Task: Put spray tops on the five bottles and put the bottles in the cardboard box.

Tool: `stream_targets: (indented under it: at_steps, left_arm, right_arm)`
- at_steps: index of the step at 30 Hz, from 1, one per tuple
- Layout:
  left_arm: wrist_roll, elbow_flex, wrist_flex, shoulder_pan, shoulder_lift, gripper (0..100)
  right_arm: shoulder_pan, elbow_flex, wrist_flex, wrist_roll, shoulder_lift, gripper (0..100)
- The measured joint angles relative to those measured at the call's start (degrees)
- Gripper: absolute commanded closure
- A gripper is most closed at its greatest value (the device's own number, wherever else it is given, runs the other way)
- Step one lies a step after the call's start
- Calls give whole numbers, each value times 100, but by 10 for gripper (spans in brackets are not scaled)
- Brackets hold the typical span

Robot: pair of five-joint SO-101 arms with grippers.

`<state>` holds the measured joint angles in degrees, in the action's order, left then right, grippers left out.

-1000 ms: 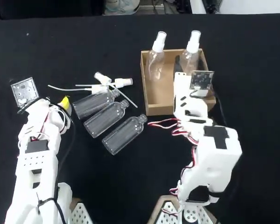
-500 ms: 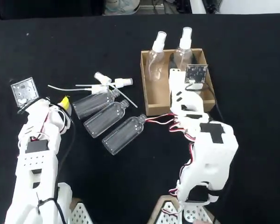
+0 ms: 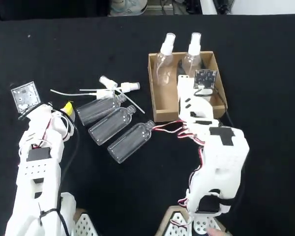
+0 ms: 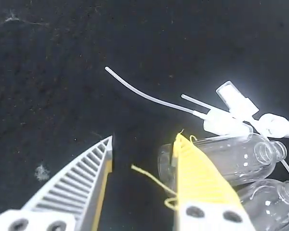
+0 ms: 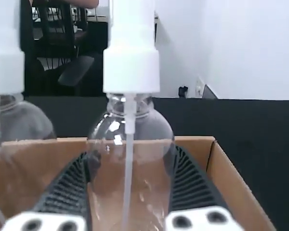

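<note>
Right tool grips an upright bottle, spray top up, inside the box. Left tool is half open; three loose bottles lie with necks toward two o'clock.

Clear glossy plastic bottles; matt brown cardboard box.

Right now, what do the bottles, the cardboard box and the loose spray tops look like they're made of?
Bottles: probably clear glossy plastic; the black table shows through them, with bright highlights.
Cardboard box: matte brown card with plain cut edges.
Spray tops: smooth opaque white plastic, apparently, with thin translucent tubes.
</note>
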<state>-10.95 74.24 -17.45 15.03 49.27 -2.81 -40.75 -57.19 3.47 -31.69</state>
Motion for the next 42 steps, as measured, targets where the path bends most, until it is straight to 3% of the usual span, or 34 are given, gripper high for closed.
stream_targets:
  at_steps: [6,11,17,36,42]
  left_arm:
    - [0,0,0,0,0,802]
    - [0,0,0,0,0,802]
    - [0,0,0,0,0,802]
    - [0,0,0,0,-26,802]
    - [0,0,0,0,-26,802]
  right_arm:
    - [0,70,-826,0,-440,986]
    - [0,70,-941,0,-448,982]
    - [0,70,-949,0,-448,845]
    - [18,-281,-976,0,-316,855]
    - [44,-308,-976,0,-290,730]
